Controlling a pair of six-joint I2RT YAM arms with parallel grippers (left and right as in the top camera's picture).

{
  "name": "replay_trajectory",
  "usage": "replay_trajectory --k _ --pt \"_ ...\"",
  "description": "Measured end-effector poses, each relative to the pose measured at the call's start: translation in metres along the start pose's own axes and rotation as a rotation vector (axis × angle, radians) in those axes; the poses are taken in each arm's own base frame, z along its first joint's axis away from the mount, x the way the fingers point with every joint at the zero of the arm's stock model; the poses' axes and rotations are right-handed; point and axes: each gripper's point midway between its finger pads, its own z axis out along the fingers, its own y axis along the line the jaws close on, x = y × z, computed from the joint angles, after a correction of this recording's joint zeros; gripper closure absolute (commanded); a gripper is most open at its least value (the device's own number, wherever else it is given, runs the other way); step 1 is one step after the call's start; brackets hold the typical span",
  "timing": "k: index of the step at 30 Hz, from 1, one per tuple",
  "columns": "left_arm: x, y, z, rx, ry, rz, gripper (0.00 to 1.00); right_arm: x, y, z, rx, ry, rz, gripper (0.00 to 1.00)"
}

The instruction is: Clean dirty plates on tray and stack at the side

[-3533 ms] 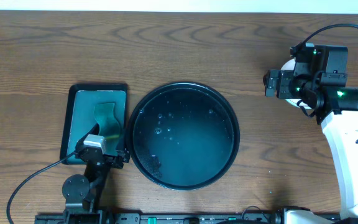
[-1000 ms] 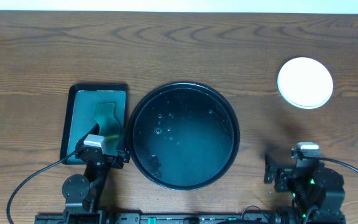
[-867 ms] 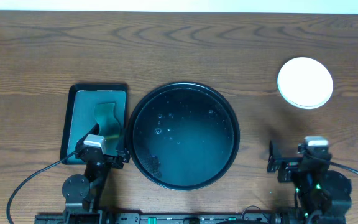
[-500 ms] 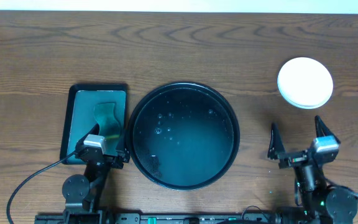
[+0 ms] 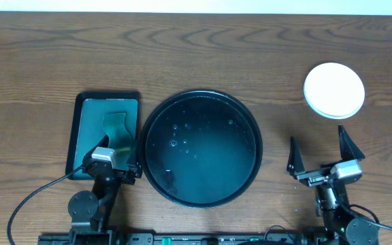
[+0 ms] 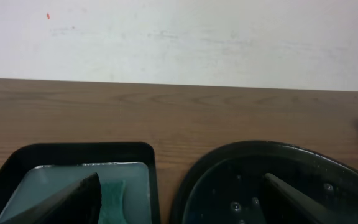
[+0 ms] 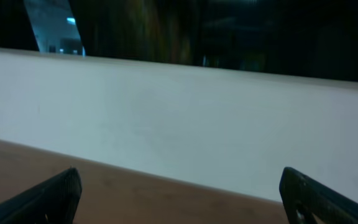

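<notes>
A: Left of frame?
B: Small sponge tray (image 5: 88,122) with a green sponge (image 5: 118,129). Left end effector (image 6: 179,202) sits low at its lower right corner, fingers spread wide, gripping nothing.
A: Centre?
B: Round tray (image 5: 213,160), black, wet, droplets (image 5: 179,129) on it.
A: Plates?
B: White plate (image 5: 333,90) upper right on the table (image 5: 46,54), well apart from the round tray. Can't tell what's under it. Right end effector (image 5: 320,153) just below it, spread wide, empty.

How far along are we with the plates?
Looks done: the round tray holds no plates, only droplets, and a white plate sits at the right; any plates beneath it are hidden. In hand: nothing; left claw and right claw stand open, empty. Left: nothing evident.
</notes>
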Motion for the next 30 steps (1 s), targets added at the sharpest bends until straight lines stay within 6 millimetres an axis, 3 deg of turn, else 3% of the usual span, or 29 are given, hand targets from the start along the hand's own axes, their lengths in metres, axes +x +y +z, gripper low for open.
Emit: replay_trajectory --k 5,14,30 --pt "0.0 0.0 0.0 0.0 0.0 0.0 0.19 0.016 0.0 0.0 -0.002 0.009 0.002 0.01" --pt "0.0 0.0 0.0 0.0 0.0 0.0 0.19 0.021 -0.003 -0.001 0.02 0.014 0.004 0.01" --pt "0.0 0.0 0.0 0.0 0.0 0.0 0.19 0.114 -0.025 -0.02 0.193 0.361 0.175 0.01"
